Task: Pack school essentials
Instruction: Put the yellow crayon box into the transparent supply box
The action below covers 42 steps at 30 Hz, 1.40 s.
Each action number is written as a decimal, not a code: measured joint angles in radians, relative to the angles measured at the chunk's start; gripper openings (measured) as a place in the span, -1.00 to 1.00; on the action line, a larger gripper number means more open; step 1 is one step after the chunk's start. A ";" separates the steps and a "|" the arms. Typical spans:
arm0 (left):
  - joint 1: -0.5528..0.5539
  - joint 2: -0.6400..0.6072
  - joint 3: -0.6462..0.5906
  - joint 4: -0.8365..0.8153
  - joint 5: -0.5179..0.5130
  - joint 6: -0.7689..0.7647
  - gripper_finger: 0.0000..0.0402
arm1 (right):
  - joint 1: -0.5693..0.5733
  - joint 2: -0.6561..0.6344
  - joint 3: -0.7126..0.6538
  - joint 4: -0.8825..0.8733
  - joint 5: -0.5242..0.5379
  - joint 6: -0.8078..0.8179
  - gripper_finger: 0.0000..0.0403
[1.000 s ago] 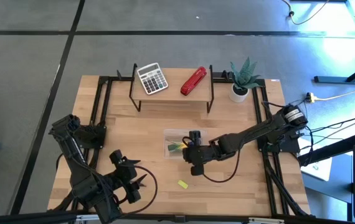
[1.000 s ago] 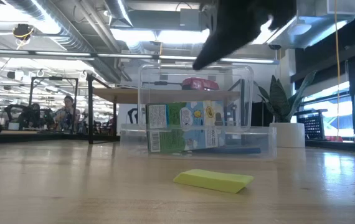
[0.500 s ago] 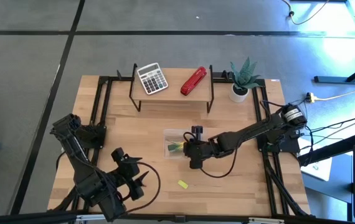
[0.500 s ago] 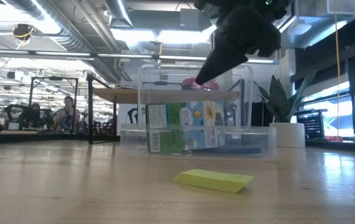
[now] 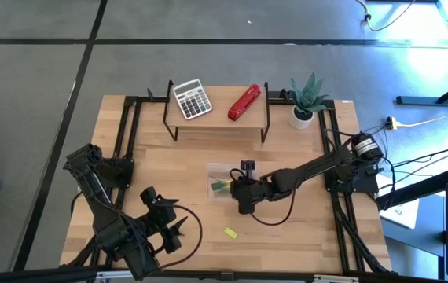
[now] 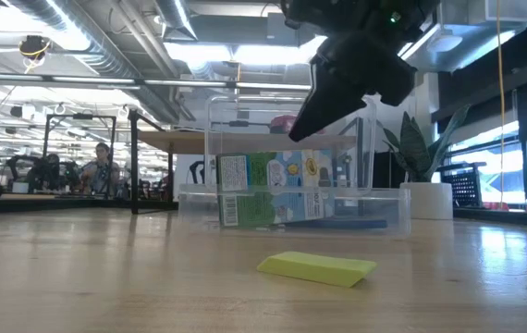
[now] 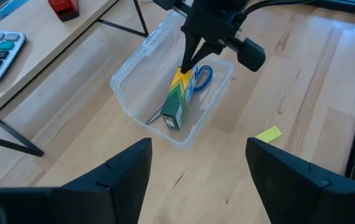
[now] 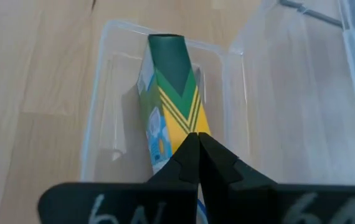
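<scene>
My high camera looks straight down on the whole worktop [image 5: 161, 165], while the low one sits at its surface, facing the room. Both wrist cameras look down, the right very close, sharing the clear box [image 7: 141, 81].

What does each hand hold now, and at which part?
Nothing. The right hand is shut and empty, just above the box in the clear case. The left hand is open and empty.
</scene>
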 joint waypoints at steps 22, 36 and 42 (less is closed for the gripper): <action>0.000 0.000 0.000 0.000 0.000 0.000 0.26 | -0.004 0.013 0.002 -0.035 -0.061 0.032 -0.98; 0.000 0.000 0.000 0.000 -0.001 0.000 0.26 | 0.029 0.044 0.005 -0.028 -0.077 0.057 -0.98; 0.000 0.000 0.000 0.000 -0.001 0.000 0.26 | 0.041 0.044 0.067 -0.027 0.024 0.023 -0.98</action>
